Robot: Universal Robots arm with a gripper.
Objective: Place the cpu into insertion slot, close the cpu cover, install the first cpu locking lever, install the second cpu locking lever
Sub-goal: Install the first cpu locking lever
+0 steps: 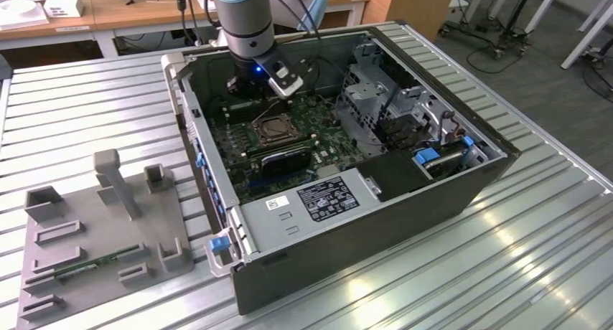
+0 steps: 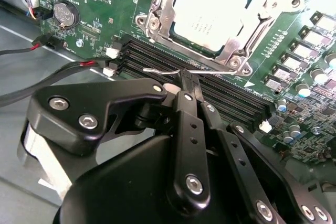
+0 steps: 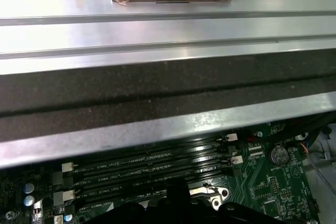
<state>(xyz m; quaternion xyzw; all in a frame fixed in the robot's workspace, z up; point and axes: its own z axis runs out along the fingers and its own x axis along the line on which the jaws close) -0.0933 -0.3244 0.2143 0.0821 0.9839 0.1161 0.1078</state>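
An open computer case (image 1: 383, 222) lies on the ribbed table (image 1: 517, 272). The arm (image 1: 247, 14) reaches straight down into it, beside the slot (image 1: 273, 129). In the second wrist view the cover (image 2: 160, 9) lies flat around the cpu (image 2: 210, 17), which sits in the slot. The fingers (image 2: 190, 93) are pressed together, their tip at 1 thin wire lever (image 2: 157, 70) by the cover's edge. I cannot tell whether they pinch it.

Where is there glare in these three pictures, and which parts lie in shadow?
Exterior view: bright glare lies on the ribbed silver metal table. Second wrist view: the pale silver square cpu looks washed out by light. First wrist view: the table gleams, while the green circuit board lies in shadow.
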